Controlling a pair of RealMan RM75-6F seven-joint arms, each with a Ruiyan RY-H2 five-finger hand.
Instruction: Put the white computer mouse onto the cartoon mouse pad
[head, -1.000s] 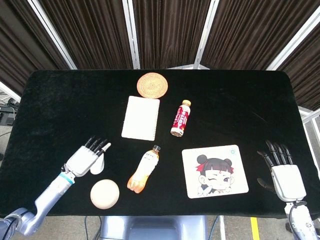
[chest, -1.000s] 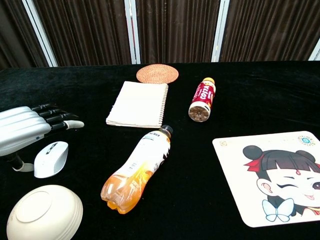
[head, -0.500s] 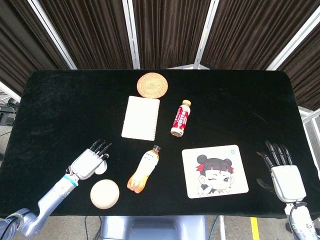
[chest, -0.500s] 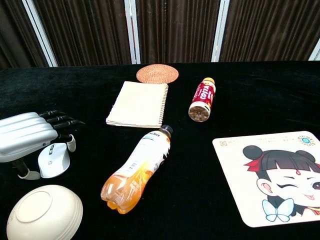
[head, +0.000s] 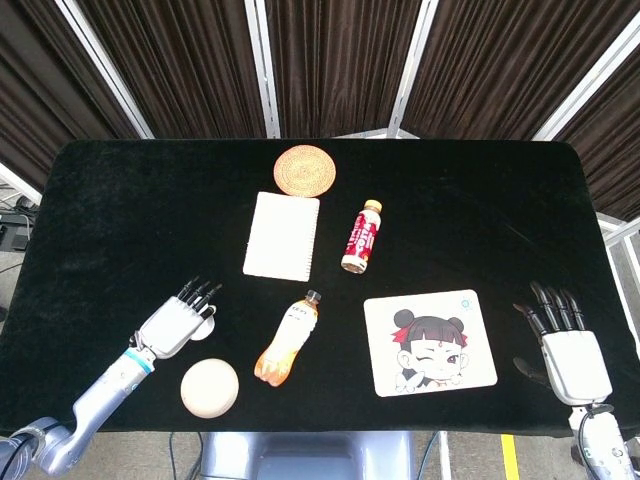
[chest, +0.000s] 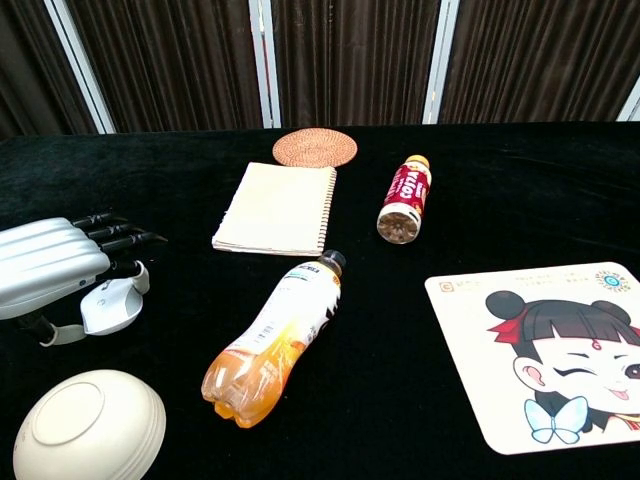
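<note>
The left hand (chest: 50, 265) has come down over the white mouse (chest: 112, 305), fingers (chest: 118, 240) and thumb now grasping its sides.

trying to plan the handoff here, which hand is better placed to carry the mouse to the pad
Left. The left hand is already over the white mouse, with fingers wrapped around it. The right hand lies open beyond the mouse pad, far from the mouse.

In the head view the woven coaster (head: 305, 170) lies at upper centre, with the notebook (head: 282, 235) directly below it and the small bottle (head: 362, 236) to the notebook's right. Lower centre lies the juice bottle (head: 287, 338); the mouse pad (head: 428, 343) is right of it. At lower left the bowl (head: 209, 387) lies below the left hand (head: 175, 325), which covers the mouse (chest: 112, 303). The right hand (head: 565, 350) is at the lower right edge.
</note>
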